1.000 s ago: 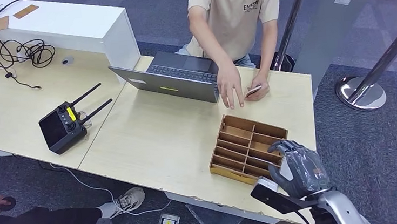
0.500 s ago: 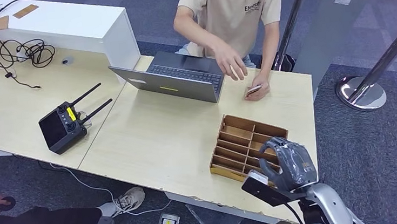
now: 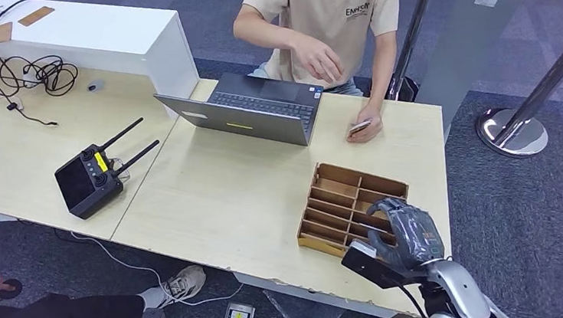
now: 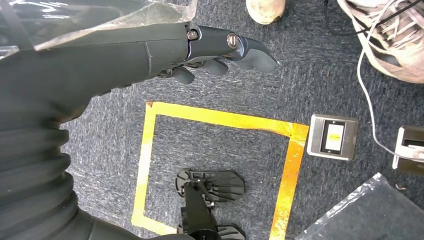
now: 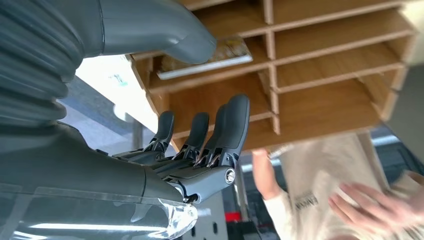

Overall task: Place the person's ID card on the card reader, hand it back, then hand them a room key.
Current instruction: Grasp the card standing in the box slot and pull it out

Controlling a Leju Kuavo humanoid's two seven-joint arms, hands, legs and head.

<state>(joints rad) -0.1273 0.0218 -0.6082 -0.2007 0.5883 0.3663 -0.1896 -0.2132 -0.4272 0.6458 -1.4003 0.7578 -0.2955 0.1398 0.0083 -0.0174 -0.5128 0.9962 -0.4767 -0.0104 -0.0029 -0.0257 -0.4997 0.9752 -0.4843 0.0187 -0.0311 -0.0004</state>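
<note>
Dark lettering across the chest of the person's beige T-shirt [image 3: 342, 11], too small to read; nothing else legible.

Silver arm, dark grey hand

The right hand [image 3: 408, 232] is showing a ribbed grey cover, visible screws — the left hand [image 4: 200, 47] is matching it.

Bare tabletop [image 3: 220, 195] lies open at 9 o'clock of the wooden divider tray [image 3: 350, 207], wide enough for a hand to pass. Right hand [image 3: 406, 233] hovers over the tray's 5 o'clock corner, fingers apart, nothing held; thin partition walls stand below it. At 11 o'clock of the tray, an open laptop [image 3: 248, 116] blocks the far edge. At 12 o'clock, the person's hand [image 3: 364, 129] rests on the table holding a card. Controller [image 3: 92, 178] with antennas sits well apart at 9 o'clock.
</note>
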